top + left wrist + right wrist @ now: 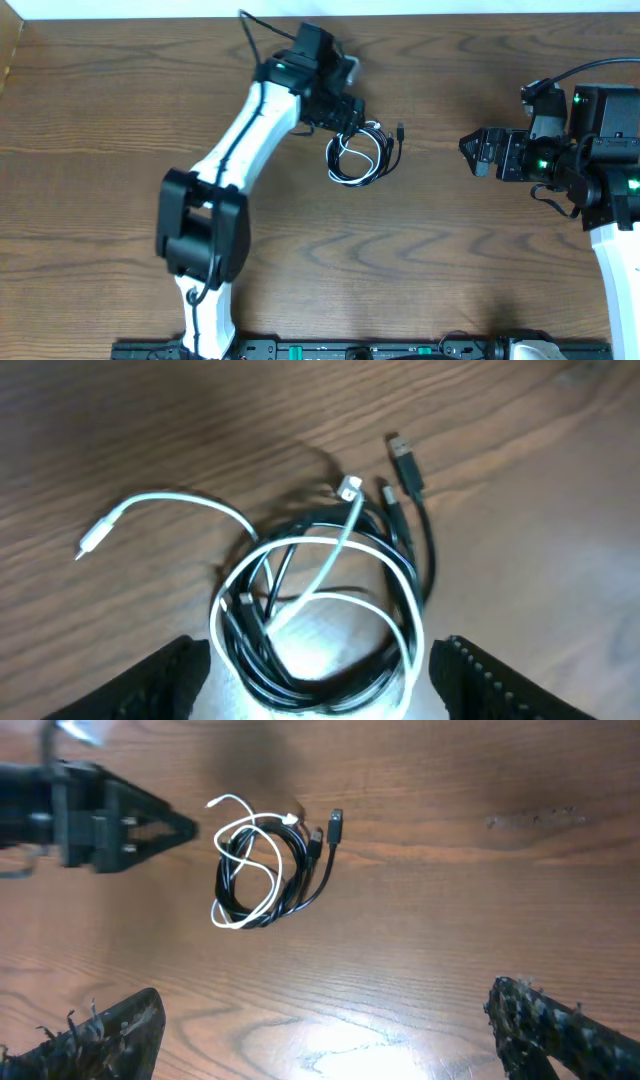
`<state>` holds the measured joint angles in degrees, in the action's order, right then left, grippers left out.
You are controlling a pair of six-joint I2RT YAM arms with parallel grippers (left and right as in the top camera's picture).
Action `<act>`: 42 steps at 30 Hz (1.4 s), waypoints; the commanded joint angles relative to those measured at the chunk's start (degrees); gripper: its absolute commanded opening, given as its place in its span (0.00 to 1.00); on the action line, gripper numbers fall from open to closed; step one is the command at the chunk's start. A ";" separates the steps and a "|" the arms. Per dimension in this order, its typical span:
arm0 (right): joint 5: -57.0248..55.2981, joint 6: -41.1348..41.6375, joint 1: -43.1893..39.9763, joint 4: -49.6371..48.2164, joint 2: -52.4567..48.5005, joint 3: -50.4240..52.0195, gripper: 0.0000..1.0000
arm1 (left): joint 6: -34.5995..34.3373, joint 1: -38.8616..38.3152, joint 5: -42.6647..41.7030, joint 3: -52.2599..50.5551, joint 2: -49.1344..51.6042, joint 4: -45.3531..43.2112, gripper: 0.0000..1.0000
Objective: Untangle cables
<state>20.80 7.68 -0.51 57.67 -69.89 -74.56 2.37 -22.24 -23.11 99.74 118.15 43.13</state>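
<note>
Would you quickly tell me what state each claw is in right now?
Left claw: open, above the cables, not gripping.
Right claw: open, empty.

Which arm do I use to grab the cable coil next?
Left. The left gripper hangs right over the cables, with its jaws open. The right gripper is open too, but it stands well off to the side of the coil.

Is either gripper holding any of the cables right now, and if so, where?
Nothing is held. The left gripper is open, its fingers above the cables and not clamped on them. The right gripper is open and well clear.
</note>
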 commanded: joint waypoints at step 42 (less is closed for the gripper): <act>7.80 2.56 0.42 -3.23 -8.20 -1.03 0.96 | -8.70 -0.13 -1.99 0.35 -41.90 -12.04 0.07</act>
<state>25.06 9.76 -0.45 54.70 -76.16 -74.59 -4.62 -22.92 -29.26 99.88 80.86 32.49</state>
